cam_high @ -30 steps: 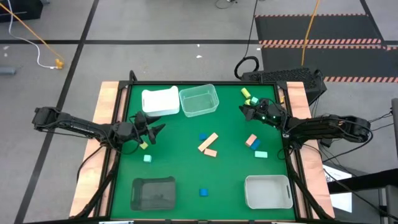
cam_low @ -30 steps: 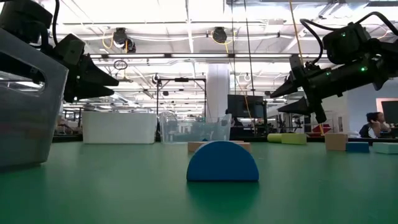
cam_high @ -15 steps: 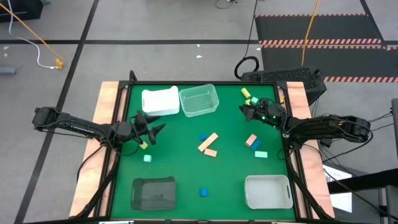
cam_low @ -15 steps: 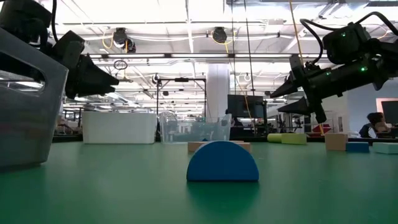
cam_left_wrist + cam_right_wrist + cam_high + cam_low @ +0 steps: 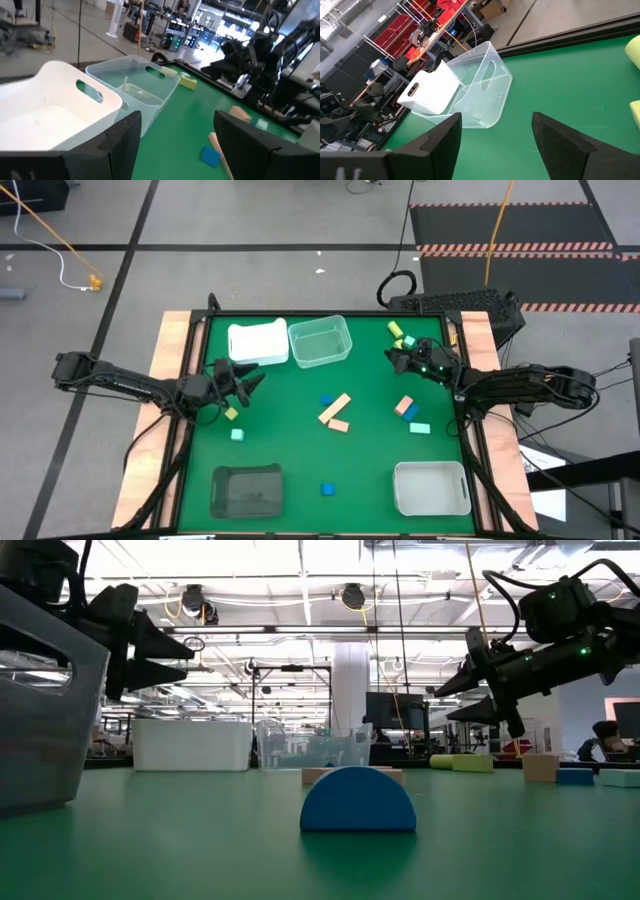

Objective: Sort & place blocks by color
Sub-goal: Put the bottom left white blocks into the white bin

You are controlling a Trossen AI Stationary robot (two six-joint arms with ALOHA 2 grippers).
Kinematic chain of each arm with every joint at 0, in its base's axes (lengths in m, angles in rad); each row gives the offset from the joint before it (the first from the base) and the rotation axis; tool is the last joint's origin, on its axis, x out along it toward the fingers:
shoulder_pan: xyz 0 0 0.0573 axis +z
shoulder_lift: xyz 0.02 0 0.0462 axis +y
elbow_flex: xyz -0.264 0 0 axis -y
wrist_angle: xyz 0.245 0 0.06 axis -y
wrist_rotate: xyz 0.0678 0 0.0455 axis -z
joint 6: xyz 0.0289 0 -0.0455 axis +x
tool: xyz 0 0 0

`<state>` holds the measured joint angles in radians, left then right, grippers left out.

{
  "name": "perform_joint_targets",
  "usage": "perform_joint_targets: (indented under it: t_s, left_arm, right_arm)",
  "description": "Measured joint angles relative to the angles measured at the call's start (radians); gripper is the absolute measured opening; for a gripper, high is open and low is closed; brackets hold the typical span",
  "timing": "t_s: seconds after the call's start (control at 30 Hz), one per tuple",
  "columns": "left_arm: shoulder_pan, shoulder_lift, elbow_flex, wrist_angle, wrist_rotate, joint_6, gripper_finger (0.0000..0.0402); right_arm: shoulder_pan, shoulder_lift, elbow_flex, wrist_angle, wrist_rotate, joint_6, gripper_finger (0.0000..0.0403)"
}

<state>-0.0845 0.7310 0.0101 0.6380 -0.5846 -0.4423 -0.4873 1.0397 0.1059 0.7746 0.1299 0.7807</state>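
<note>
With both pincers, left [image 5: 243,376] and right [image 5: 392,358], wide and empty, the blocks [image 5: 335,411] looked light, rigid, best pinched across flat sides.

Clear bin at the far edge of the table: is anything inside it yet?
The clear bin looks empty: the high view and left wrist view show only its bare bottom, no blocks. The white bin touches its side. The low view's look through its wall is too cluttered to add anything.

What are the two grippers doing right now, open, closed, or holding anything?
Left gripper: open, holding nothing, near the white bin.
Right gripper: open, holding nothing.
</note>
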Motion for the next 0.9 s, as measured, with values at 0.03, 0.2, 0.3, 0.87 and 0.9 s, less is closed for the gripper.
perform_joint_targets:
  t_s: [0.03,0.2,0.3,0.87,0.9]
  left_arm:
    - [0.000,0.000,0.000,0.001,0.000,-0.017,0.0250]
    - [0.000,0.000,0.000,0.069,0.074,-0.023,0.0250]
    - [0.000,0.000,0.007,0.145,0.146,-0.084,0.0251]
    - [-0.055,0.138,0.677,-0.736,0.325,-0.019,0.0250]
    - [-0.062,0.163,0.714,-0.787,0.326,-0.029,0.0251]
  right_arm:
    - [0.000,0.000,0.000,0.000,0.000,0.000,0.0233]
    - [0.000,0.000,0.000,0.000,0.000,0.000,0.0233]
    - [0.000,0.000,0.000,0.000,0.000,0.000,0.0233]
    - [0.000,0.000,0.000,0.000,0.000,0.000,0.0233]
    - [0.000,0.000,0.000,0.000,0.000,0.000,0.0233]
